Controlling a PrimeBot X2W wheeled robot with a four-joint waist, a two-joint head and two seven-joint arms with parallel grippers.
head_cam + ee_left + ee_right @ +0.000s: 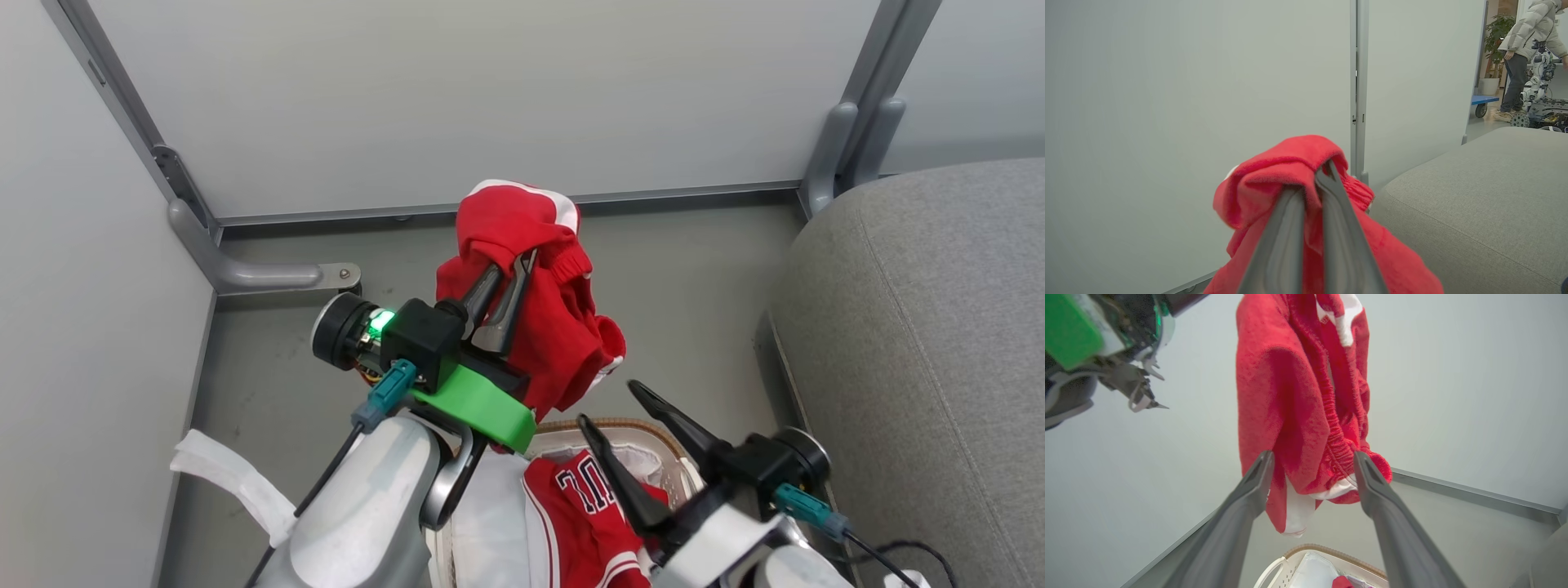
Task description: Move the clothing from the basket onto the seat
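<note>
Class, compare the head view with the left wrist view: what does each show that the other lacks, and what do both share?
Head view: oval white perforated plastic basket, red numbered jersey inside it, open right gripper. Left wrist view: person in pale puffy jacket beside a small white robot. Both: shut left gripper pinching red white-trimmed shorts; large grey fabric seat.

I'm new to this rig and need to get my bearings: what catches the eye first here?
A bright red garment dangles from the shut left hand, well above the basket. A numbered red jersey lies in that basket, by the open right hand; the grey seat stands at the right.
</note>
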